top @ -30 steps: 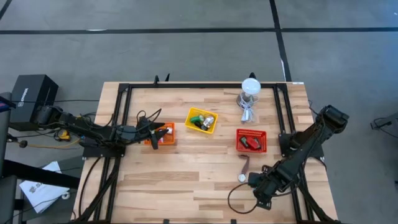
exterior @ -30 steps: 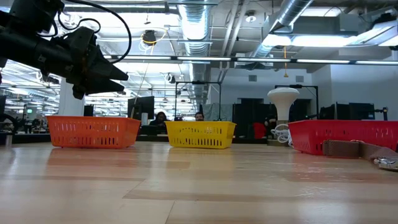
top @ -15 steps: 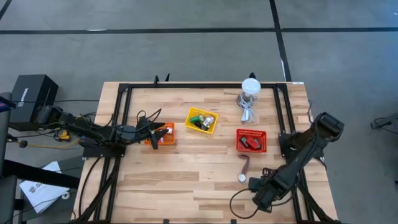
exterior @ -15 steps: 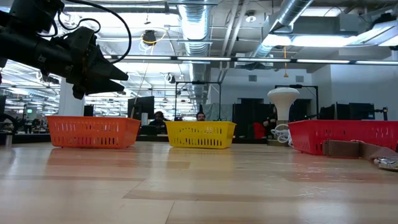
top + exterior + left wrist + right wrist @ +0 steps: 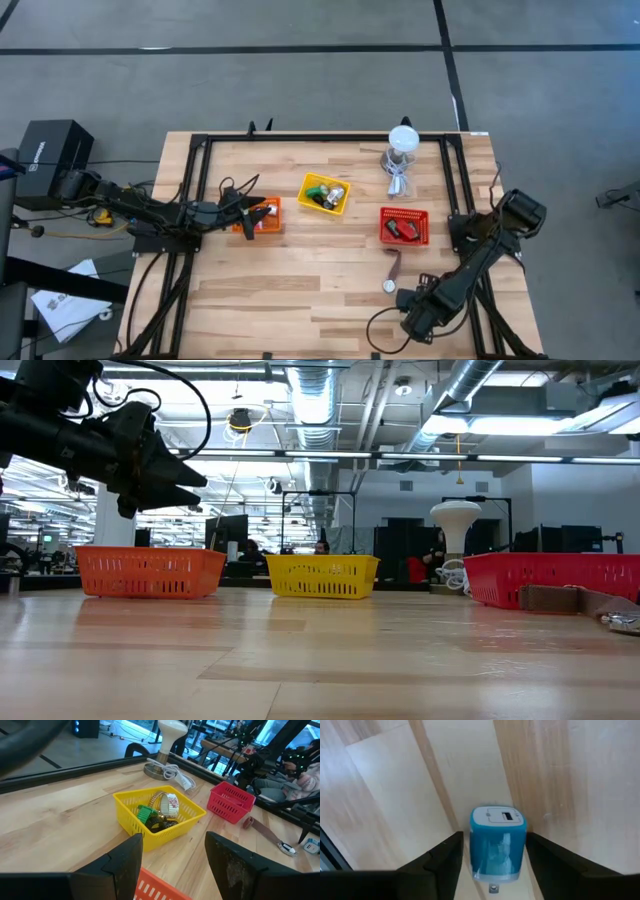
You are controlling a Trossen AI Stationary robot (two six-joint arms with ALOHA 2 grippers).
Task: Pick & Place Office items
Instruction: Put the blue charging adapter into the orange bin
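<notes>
My right gripper (image 5: 405, 298) is low over the table's near right part, shut on a small blue block with a white face (image 5: 497, 842). A brown strip (image 5: 393, 265) and a small silver bit (image 5: 389, 286) lie flat on the wood just beyond it. They also show in the low view, the strip (image 5: 560, 600) and the bit (image 5: 620, 622). My left gripper (image 5: 175, 850) is open and empty above the orange bin (image 5: 262, 216). Green, silver and dark items lie in the yellow bin (image 5: 324, 193), and dark items in the red bin (image 5: 404, 225). My right gripper has the blue block between its two fingers (image 5: 445, 865), which stand against the block's two blue sides (image 5: 474, 850). The block lies along the fingers, its white face away from the wrist and a metal prong (image 5: 492, 888) toward it. Whether it rests on the wood I cannot tell.
A white round-topped stand with a cable (image 5: 402, 145) is at the table's far right. Black frame rails (image 5: 195, 180) run along the left and right sides. Bare wood (image 5: 300, 280) lies across the near middle and left.
My right gripper has drawn back toward the table's near edge and a little left, away from the brown strip and the silver bit, which have stayed where they were. The right arm's elbow has come nearer too.
</notes>
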